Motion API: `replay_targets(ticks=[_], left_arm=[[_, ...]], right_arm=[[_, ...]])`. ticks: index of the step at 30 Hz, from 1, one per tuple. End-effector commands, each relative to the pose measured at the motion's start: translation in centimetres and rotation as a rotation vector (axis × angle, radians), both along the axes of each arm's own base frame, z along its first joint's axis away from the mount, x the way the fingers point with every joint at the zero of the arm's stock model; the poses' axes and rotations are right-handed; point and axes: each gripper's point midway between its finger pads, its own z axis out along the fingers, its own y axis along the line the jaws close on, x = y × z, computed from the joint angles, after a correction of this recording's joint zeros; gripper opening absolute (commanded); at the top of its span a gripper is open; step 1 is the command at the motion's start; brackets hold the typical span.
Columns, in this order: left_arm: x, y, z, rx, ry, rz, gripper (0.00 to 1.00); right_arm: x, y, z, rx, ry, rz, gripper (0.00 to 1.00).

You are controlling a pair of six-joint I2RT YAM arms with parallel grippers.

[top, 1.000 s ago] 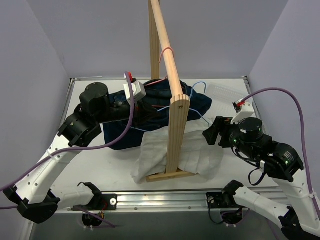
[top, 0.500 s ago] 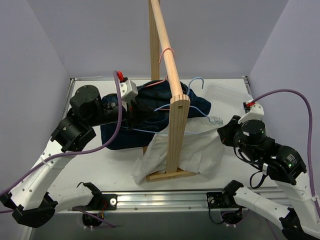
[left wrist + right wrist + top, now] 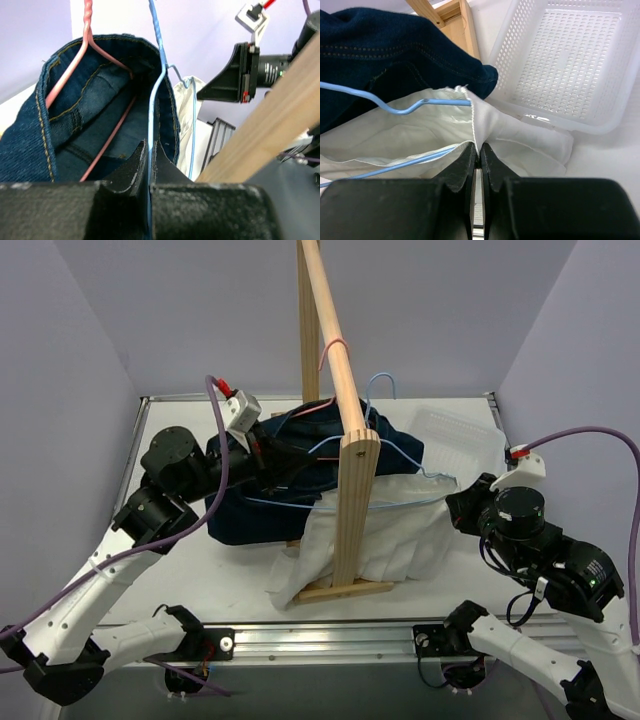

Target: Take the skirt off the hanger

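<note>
A white skirt (image 3: 392,540) hangs on a thin blue wire hanger (image 3: 345,444) and drapes over the foot of the wooden rack. My left gripper (image 3: 150,148) is shut on the blue hanger's wire (image 3: 159,75), holding it up beside the denim garment. My right gripper (image 3: 478,148) is shut on the white skirt's (image 3: 405,137) waistband edge, just below the hanger's end (image 3: 442,102). In the top view, the right gripper (image 3: 455,502) stretches the skirt to the right of the post, and the left gripper (image 3: 285,465) is in plain view over the denim.
A dark denim garment (image 3: 250,510) on a pink hanger (image 3: 107,140) lies left of the post. The wooden rack (image 3: 350,465) stands between the arms. A white perforated basket (image 3: 570,60) sits at the back right, close to my right gripper.
My right gripper has shut on the white skirt's edge and drawn it rightward. The left gripper still holds the blue hanger in about the same place.
</note>
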Motion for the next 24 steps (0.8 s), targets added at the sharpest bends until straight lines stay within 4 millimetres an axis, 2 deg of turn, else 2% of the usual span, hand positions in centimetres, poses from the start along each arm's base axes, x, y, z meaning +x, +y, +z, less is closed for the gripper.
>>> replay_targets(ticks=[1, 6, 13, 14, 16, 19, 23, 24], left_arm=[[1.3, -1.3, 4.4, -0.168, -0.028, -0.003, 0.02], [2.4, -4.0, 3.8, -0.148, -0.029, -0.081, 0.02], [3.3, -5.3, 4.8, -0.168, -0.001, -0.081, 0.02], [3.3, -5.3, 5.6, -0.178, -0.016, -0.08, 0.02], [4.0, -6.2, 5.2, -0.164, -0.007, -0.082, 0.02], [4.1, -7.1, 5.4, -0.157, -0.001, -0.105, 0.02], [3.4, -6.6, 4.7, -0.142, 0.007, -0.094, 0.02], [2.6, -5.6, 5.5, -0.157, -0.011, -0.083, 0.02]], right_arm=[[0.3, -0.1, 0.3, 0.005, -0.013, -0.016, 0.0], [0.3, 0.3, 0.3, 0.007, -0.005, -0.004, 0.0], [0.3, 0.0, 0.1, -0.01, -0.001, -0.011, 0.0], [0.3, 0.1, 0.1, -0.006, 0.0, -0.005, 0.0], [0.4, 0.4, -0.1, -0.004, 0.0, 0.001, 0.0], [0.5, 0.4, 0.2, -0.003, -0.002, 0.001, 0.0], [0.2, -0.3, 1.1, -0.01, -0.017, -0.016, 0.0], [0.0, -0.5, 1.1, -0.015, -0.017, -0.017, 0.0]])
